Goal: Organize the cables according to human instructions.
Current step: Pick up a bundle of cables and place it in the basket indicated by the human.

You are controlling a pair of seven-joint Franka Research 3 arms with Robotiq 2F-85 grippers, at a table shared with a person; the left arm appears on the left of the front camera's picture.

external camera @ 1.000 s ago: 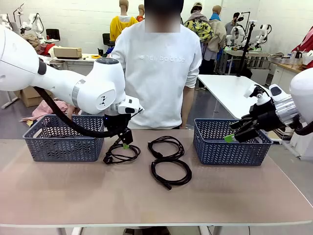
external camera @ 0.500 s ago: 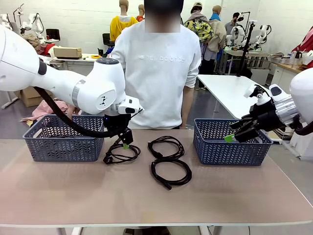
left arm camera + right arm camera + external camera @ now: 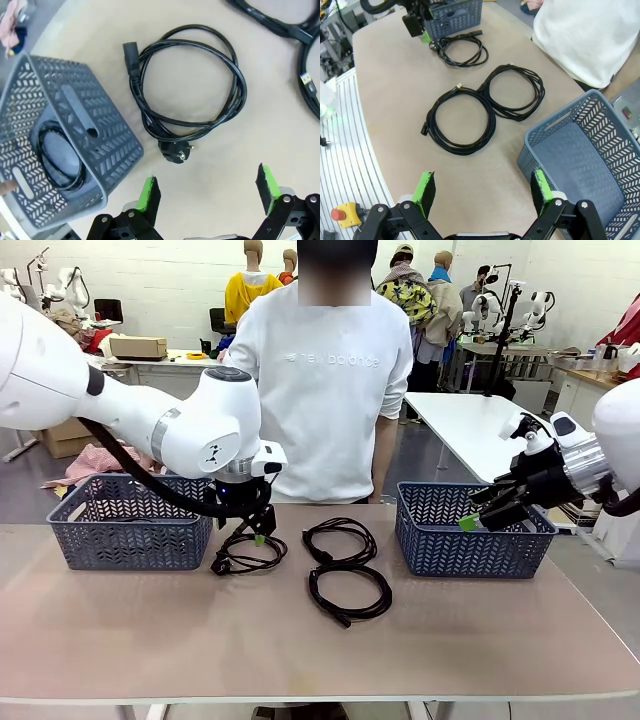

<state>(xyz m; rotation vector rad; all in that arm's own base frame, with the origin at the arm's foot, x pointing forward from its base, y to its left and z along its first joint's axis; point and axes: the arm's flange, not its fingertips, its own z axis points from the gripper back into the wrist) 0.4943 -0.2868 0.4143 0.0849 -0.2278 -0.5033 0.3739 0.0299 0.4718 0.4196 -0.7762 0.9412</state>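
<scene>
Left gripper (image 3: 258, 532) open, green pads spread wide with nothing between them, hanging well above the table (image 3: 150, 640) at the right-hand end of the left basket (image 3: 130, 535). Directly under and ahead of it lies the first cable (image 3: 235, 75), a loose black coil flat on the tabletop just beside that basket. Its round plug (image 3: 175, 150) points toward the gripper, and its other connector lies toward the basket wall. Cannot tell from the front whether a fingertip touches the coil; the wrist camera shows the pads clear of it. The second cable (image 3: 40, 150) sits coiled inside the left basket, on its floor. Right gripper (image 3: 478, 518) is also open and empty, held in the air over the near right part of the right basket (image 3: 470, 545), well apart from the cords. The third cable (image 3: 540, 92) lies at mid-table on the far side, near the person (image 3: 320, 390) standing at the far edge. The fourth cable (image 3: 490, 120) lies just in front of it, on the robot's side. The rims of the two coils touch or nearly touch. Both lie between the two baskets. One of the person's hands points at the left basket; the other is down behind the table edge.
</scene>
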